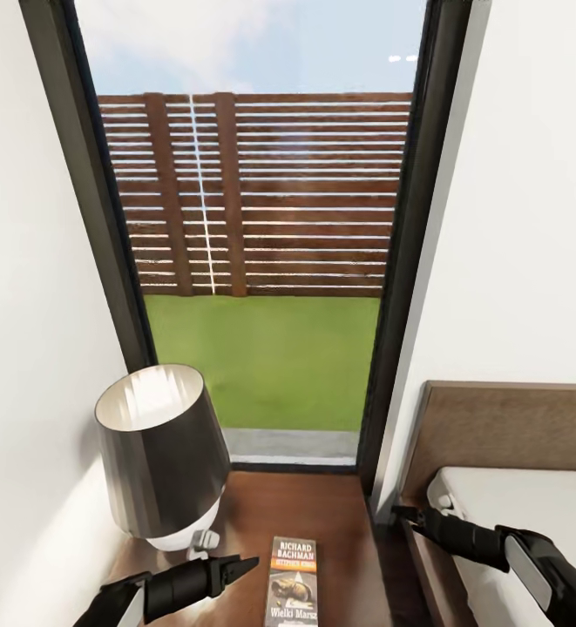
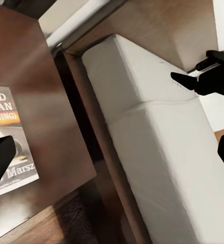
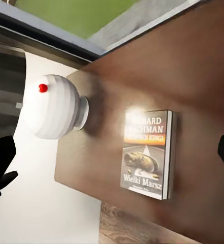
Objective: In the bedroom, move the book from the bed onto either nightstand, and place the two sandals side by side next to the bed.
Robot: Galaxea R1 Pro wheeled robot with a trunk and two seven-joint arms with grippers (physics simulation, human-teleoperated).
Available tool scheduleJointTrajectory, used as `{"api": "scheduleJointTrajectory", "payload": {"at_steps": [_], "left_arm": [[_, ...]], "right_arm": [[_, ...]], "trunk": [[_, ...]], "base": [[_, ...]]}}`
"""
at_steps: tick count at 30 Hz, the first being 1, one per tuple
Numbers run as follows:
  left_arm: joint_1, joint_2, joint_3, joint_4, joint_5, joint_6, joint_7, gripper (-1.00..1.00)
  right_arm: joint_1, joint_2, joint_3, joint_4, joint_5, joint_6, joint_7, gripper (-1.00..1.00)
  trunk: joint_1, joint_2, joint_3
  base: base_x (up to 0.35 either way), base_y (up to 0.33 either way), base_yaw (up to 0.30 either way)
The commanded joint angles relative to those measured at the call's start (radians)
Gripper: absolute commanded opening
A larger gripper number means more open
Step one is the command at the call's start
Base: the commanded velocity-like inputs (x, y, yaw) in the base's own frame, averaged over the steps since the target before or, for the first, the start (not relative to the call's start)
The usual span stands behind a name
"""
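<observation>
In the head view, the book [image 1: 293, 582] was seen lying flat on the nightstand [image 1: 340, 522], its cover turned upward, near the front of the dark brown top. Beside it, toward the wall, a lamp [image 1: 159, 457] with a dark shade and a white base was standing upright on the same top. The left gripper [image 1: 235, 566] was held low over the nightstand, just beside the book and apart from it; its fingers were wide apart and nothing was held in it. The right gripper [image 1: 409, 515] was held at the edge of the bed [image 1: 514, 505], near the brown headboard [image 1: 505, 427]; whether its fingers were parted could not be told here, and nothing was seen in it. Behind the nightstand a tall dark-framed window [image 1: 261, 261] was seen, with grass and a wooden fence outside.

In the left wrist view, a part of the book [image 2: 10, 147] was seen on the glossy worktop of the nightstand [image 2: 51, 112], and the white mattress [image 2: 162, 152] lay beyond a narrow gap. The right gripper [image 2: 185, 81] was seen over the mattress near the headboard. No object was seen in the left gripper.

In the right wrist view, the book [image 3: 146, 152] was seen whole on the nightstand [image 3: 193, 66], with the white lamp base [image 3: 53, 107] near it but not touching. The two dark fingertips [image 3: 1, 162] of the right gripper were seen far apart, so it was widely open, with nothing between them.
</observation>
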Motion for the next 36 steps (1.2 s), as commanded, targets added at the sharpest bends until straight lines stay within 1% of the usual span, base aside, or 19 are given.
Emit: {"api": "scheduleJointTrajectory", "payload": {"at_steps": [1, 2, 3, 5, 9, 13, 16, 17, 19, 20, 21, 22, 23, 25, 28, 31, 33, 36], "left_arm": [[0.000, -0.001, 0.001, 0.001, 0.005, 0.009, 0.000, 1.00], [0.000, -0.004, 0.001, 0.001, 0.005, 0.009, 0.002, 1.00], [0.000, -0.006, 0.000, 0.001, 0.005, 0.009, 0.003, 1.00], [0.000, -0.008, 0.000, 0.001, 0.005, 0.009, 0.004, 1.00], [0.000, -0.009, 0.001, 0.001, 0.005, 0.008, 0.005, 1.00], [0.000, -0.009, 0.002, 0.002, 0.005, 0.008, 0.005, 1.00], [0.000, -0.009, 0.001, 0.007, 0.005, 0.008, 0.008, 1.00], [0.000, -0.010, 0.000, 0.012, 0.005, 0.007, 0.014, 1.00], [0.000, -0.014, -0.005, 0.021, 0.005, 0.004, 0.040, 1.00], [0.000, -0.015, -0.009, 0.022, 0.005, 0.000, 0.052, 1.00], [0.000, -0.018, -0.016, 0.025, 0.005, -0.012, 0.085, 1.00], [0.000, -0.025, -0.030, 0.036, 0.005, -0.041, 0.149, 1.00], [0.000, -0.027, -0.034, 0.043, 0.005, -0.052, 0.172, 1.00], [0.001, -0.032, -0.052, 0.090, 0.006, -0.100, 0.242, 1.00], [0.001, -0.034, -0.067, 0.145, 0.006, -0.149, 0.277, 1.00], [0.001, -0.035, -0.078, 0.201, 0.006, -0.210, 0.297, 1.00], [0.001, -0.036, -0.080, 0.234, 0.006, -0.228, 0.301, 1.00], [0.001, -0.036, -0.081, 0.271, 0.005, -0.245, 0.303, 1.00]], "right_arm": [[0.000, 0.000, 0.003, 0.000, 0.012, -0.002, 0.000, 1.00], [0.000, 0.002, 0.011, 0.000, 0.046, -0.010, 0.000, 1.00], [0.000, 0.003, 0.017, 0.001, 0.071, -0.013, 0.000, 1.00], [0.000, 0.004, 0.022, 0.001, 0.100, -0.017, 0.000, 1.00], [0.000, 0.005, 0.026, 0.002, 0.126, -0.019, -0.001, 1.00], [0.000, 0.005, 0.027, 0.004, 0.134, -0.021, -0.001, 1.00], [0.000, 0.007, 0.029, 0.022, 0.151, -0.059, -0.003, 1.00], [0.000, 0.008, 0.031, 0.043, 0.172, -0.092, -0.004, 1.00], [0.001, 0.019, 0.039, 0.104, 0.236, -0.173, -0.005, 1.00], [0.001, 0.022, 0.040, 0.120, 0.255, -0.193, -0.005, 1.00], [0.001, 0.029, 0.041, 0.154, 0.290, -0.230, -0.006, 1.00], [0.001, 0.038, 0.042, 0.207, 0.337, -0.279, -0.008, 1.00], [0.001, 0.042, 0.043, 0.226, 0.349, -0.293, -0.009, 1.00], [0.001, 0.052, 0.043, 0.305, 0.384, -0.348, -0.010, 1.00], [0.001, 0.067, 0.044, 0.374, 0.400, -0.404, -0.011, 1.00], [0.001, 0.089, 0.044, 0.463, 0.407, -0.490, -0.011, 1.00], [0.001, 0.094, 0.043, 0.520, 0.409, -0.543, -0.011, 1.00], [0.001, 0.096, 0.043, 0.569, 0.410, -0.577, -0.012, 1.00]], "trunk": [[-0.004, 0.007, 0.002], [-0.008, 0.014, 0.005], [-0.012, 0.021, 0.008], [-0.019, 0.035, 0.015], [-0.035, 0.063, 0.027], [-0.050, 0.091, 0.040], [-0.062, 0.112, 0.049], [-0.065, 0.119, 0.052], [-0.073, 0.133, 0.059], [-0.077, 0.140, 0.062], [-0.081, 0.147, 0.065], [-0.085, 0.154, 0.068], [-0.088, 0.161, 0.071], [-0.096, 0.175, 0.077], [-0.108, 0.196, 0.087], [-0.119, 0.217, 0.096], [-0.127, 0.231, 0.102], [-0.138, 0.252, 0.112]], "base": [[0.000, 0.000, 0.000], [0.000, 0.000, 0.000], [0.000, 0.000, 0.000], [0.000, 0.000, 0.000], [0.000, 0.000, 0.000], [0.000, 0.000, 0.000], [0.000, 0.000, 0.000], [0.000, 0.000, 0.000], [0.000, 0.000, 0.000], [0.000, 0.000, 0.000], [0.000, 0.000, 0.000], [0.000, 0.000, 0.000], [0.000, 0.000, 0.000], [0.000, 0.000, 0.000], [0.000, 0.000, 0.000], [0.000, 0.000, 0.000], [0.000, 0.000, 0.000], [0.000, 0.000, 0.000]]}}
